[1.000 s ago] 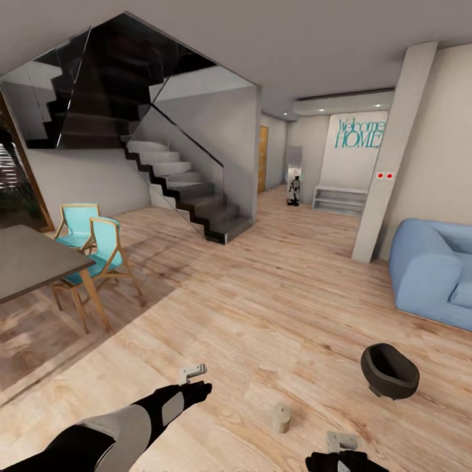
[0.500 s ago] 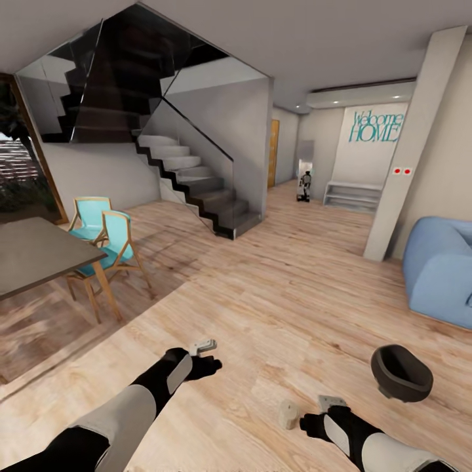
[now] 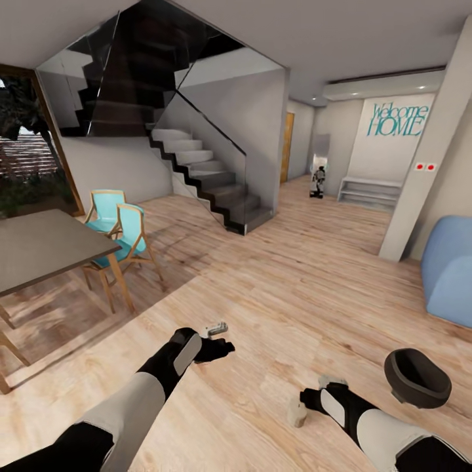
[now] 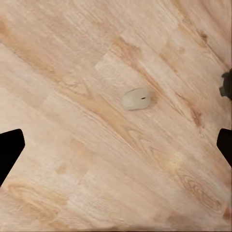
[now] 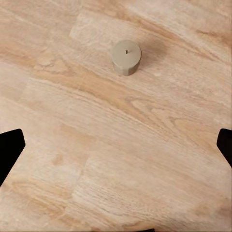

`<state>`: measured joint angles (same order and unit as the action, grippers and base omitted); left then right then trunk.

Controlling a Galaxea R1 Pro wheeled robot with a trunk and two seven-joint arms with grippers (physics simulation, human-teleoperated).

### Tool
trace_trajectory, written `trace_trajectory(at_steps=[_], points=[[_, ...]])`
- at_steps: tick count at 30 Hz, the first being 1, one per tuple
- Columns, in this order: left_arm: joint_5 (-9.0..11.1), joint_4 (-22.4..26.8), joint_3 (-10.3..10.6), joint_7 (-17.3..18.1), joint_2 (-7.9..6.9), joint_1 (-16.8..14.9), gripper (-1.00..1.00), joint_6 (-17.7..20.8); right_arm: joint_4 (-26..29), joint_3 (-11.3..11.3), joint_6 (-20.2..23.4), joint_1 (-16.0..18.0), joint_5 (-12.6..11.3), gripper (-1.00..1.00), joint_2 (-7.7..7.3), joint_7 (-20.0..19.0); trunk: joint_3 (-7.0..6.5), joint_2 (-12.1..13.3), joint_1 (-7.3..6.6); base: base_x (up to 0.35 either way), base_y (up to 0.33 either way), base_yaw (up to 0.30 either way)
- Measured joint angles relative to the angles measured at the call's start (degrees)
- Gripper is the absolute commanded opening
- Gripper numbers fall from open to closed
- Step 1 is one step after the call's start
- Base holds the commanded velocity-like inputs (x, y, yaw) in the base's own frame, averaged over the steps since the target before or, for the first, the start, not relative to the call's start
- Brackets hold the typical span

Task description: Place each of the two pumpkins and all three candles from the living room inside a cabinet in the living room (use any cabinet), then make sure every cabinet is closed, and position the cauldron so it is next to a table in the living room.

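since a second ago the right arm has reached out over the floor, its right gripper (image 3: 326, 388) now hanging just beside a candle (image 3: 296, 412). both grippers are spread wide with nothing between their fingers. left gripper (image 3: 217, 332) hovers above bare planks (image 3: 282, 295). from the right wrist that candle (image 5: 126, 57) stands upright; the left wrist sees a candle (image 4: 136, 99) on the boards. cauldron (image 3: 416, 378) sits on the floor near the right arm. blue sofa (image 3: 451, 270) stands beyond it, turquoise chairs (image 3: 124, 233) by the dark table (image 3: 46, 249).
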<state>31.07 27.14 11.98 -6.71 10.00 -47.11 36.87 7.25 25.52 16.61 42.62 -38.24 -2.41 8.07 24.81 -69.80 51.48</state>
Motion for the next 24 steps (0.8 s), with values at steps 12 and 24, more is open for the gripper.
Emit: trace_trajectory(at_steps=[12, 24], points=[[0.0, 5.9, 10.4, 0.0, 0.0, -0.1, 1.0, 6.8, 1.7, 0.0, 0.4, 0.6, -1.7, 1.0, -0.09, -0.5, 1.07, 0.0, 0.0, 0.0, 0.0, -0.031], [0.1, 6.1, 12.7, 0.6, 0.0, -0.1, 1.0, 4.5, 1.9, 0.1, 0.5, 0.6, -1.6, 1.0, -0.08, -0.3, 1.46, 0.0, 0.0, 0.0, 0.0, -0.027]])
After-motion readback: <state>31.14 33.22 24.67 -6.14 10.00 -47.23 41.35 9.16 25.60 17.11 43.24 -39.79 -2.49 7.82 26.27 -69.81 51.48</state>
